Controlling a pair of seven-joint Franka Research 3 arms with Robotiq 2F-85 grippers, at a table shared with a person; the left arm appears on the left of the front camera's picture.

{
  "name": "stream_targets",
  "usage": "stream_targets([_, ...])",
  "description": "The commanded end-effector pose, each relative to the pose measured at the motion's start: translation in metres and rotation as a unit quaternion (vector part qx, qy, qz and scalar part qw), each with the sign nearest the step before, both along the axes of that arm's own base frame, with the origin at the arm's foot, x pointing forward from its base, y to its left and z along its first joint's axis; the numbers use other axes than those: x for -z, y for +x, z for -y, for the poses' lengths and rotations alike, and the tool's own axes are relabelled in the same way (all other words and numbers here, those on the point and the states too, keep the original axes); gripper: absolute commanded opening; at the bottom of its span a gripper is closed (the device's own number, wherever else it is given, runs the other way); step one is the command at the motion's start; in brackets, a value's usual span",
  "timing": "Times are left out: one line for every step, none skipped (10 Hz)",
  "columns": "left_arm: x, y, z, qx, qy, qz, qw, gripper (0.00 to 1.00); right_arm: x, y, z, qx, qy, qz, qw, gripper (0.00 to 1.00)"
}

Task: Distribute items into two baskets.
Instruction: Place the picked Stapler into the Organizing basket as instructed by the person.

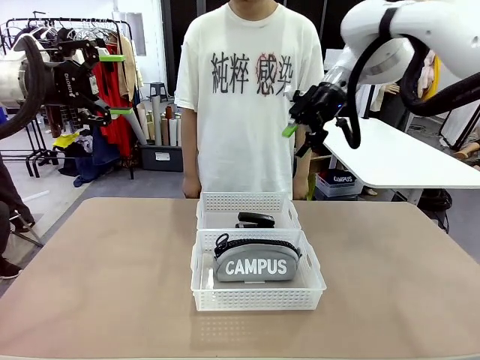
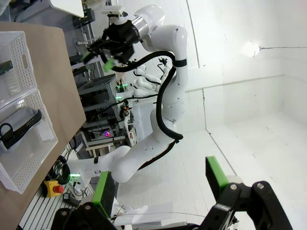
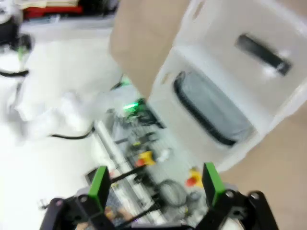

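Even, bright overhead light fills the front view — the baskets [image 1: 257, 296] cast only a faint, soft shadow toward the tabletop's [image 1: 105, 277] near edge, and everything there is sharp. The left wrist view is crisp but wide-angle bent at its edges, with a glaring lamp [image 2: 250, 48] on white surfaces. The right wrist view is smeared by motion blur — the pouch [image 3: 211, 108] has no clean outline.

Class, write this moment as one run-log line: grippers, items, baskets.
left gripper: open, raised | right gripper: open, raised | pouch: near basket | stapler: far basket

Left hand [image 1: 112, 84] and right hand [image 1: 294, 120] raised, both open.
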State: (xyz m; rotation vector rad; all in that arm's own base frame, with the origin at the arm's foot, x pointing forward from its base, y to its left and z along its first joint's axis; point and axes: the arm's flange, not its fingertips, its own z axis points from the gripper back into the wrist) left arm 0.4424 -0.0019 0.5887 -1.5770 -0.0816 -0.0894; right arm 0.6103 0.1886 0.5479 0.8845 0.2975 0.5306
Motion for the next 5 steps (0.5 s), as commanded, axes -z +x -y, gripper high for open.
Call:
stream_targets([-0.001, -0.001, 0.0, 0.002, -0.002, 0.001, 1.0, 1.0, -0.028, 0.004, 0.039, 0.062, 0.066, -0.09, 0.992, 1.0])
stream_targets([-0.001, -0.001, 0.0, 0.002, -0.002, 0.001, 1.0, 1.0, -0.039, 0.0, 0.061, 0.095, 0.089, -0.14, 0.982, 1.0])
stream_targets([-0.001, -0.001, 0.0, 0.002, -0.002, 0.001, 1.0, 1.0, -0.049, -0.002, 0.078, 0.113, 0.113, -0.152, 0.975, 1.0])
stream_targets([-0.001, -0.001, 0.0, 0.002, -0.002, 0.001, 1.0, 1.0, -0.057, -0.006, 0.09, 0.124, 0.127, -0.168, 0.97, 1.0])
stream_targets([-0.001, -0.001, 0.0, 0.002, -0.002, 0.001, 1.0, 1.0, -0.064, -0.007, 0.102, 0.131, 0.125, -0.187, 0.965, 1.0])
